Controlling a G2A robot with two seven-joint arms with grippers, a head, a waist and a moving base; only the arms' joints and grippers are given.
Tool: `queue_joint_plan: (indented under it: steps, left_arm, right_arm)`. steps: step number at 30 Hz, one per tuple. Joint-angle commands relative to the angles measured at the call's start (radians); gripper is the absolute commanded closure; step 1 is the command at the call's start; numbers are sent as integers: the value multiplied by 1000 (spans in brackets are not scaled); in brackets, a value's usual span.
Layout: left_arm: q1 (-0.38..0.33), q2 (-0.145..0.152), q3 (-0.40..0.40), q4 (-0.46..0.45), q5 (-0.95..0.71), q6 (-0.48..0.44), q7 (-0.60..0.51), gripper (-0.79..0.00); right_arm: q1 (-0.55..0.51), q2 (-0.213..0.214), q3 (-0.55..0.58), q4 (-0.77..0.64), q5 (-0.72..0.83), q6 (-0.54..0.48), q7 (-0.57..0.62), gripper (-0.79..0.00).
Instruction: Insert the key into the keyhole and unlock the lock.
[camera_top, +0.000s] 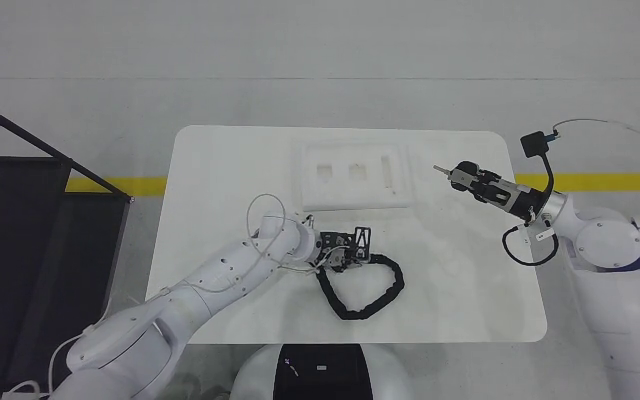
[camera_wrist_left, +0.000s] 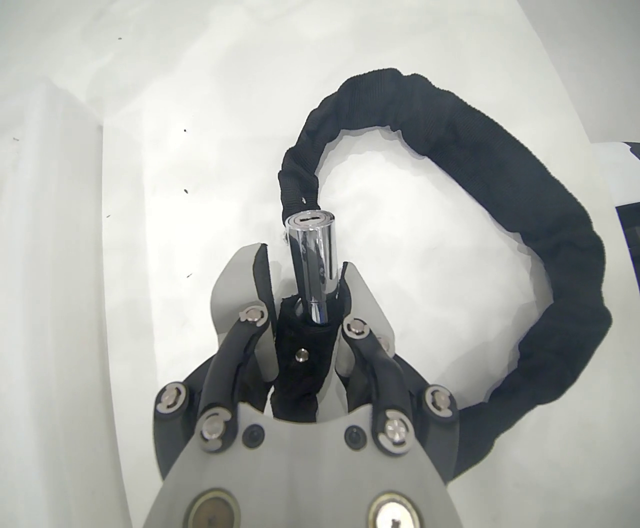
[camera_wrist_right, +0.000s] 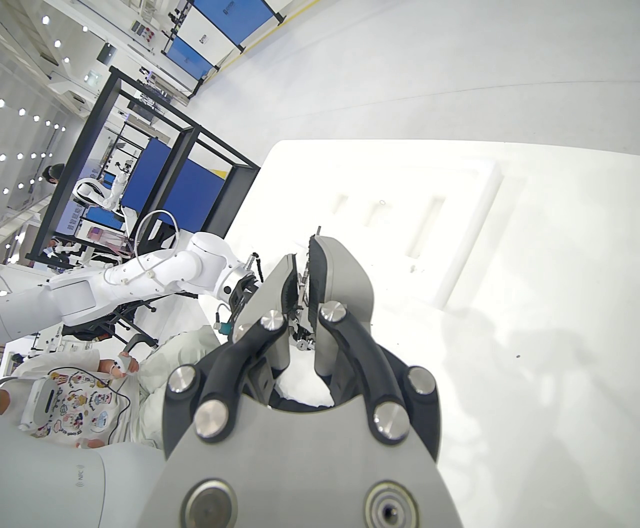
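Lying nearest the robot on the smooth white table, a black fabric-sleeved chain curls into a loop. Its woven cover is wrinkled and bunched, and in the left wrist view part of the loop is cut off behind the gripper's body. One end of the sleeve carries a polished chrome cylinder lock. The lock tilts up off the table, and the narrow keyhole slot in its flat end face is bare. The left gripper is clamped on the base of this cylinder where it meets the sleeve. Its black rubber pads sit on either side of the join.

Farther back, a white foam tray with three shallow rectangular recesses lies flat near the table's far edge.

Beside the tray's right end, well apart from the lock, the right gripper hangs above the table. Its ribbed pads are pressed nearly together on a thin metal key. The key is seen edge-on and mostly hidden between the pads, so its shape is hard to make out.
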Motion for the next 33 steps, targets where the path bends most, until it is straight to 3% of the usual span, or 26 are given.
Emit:
queue_joint_plan:
  steps: [1,7,14,22,33]
  left_arm:
    - [-3,-6,-2,6,-3,-2,3,0]
    - [-13,-16,-14,17,-10,-22,52,0]
    - [-34,-6,-32,13,70,-41,254,0]
    - [-39,30,-83,-37,167,-18,456,0]
    - [6,89,-189,-217,210,-36,536,0]
  right_arm:
    - [0,0,0,0,0,0,0,0]
    - [0,0,0,0,0,0,0,0]
    - [-9,5,-17,-61,-86,33,34,0]
    - [-14,20,-20,-189,-167,94,163,0]
    - [-87,42,68,-395,-150,106,239,0]
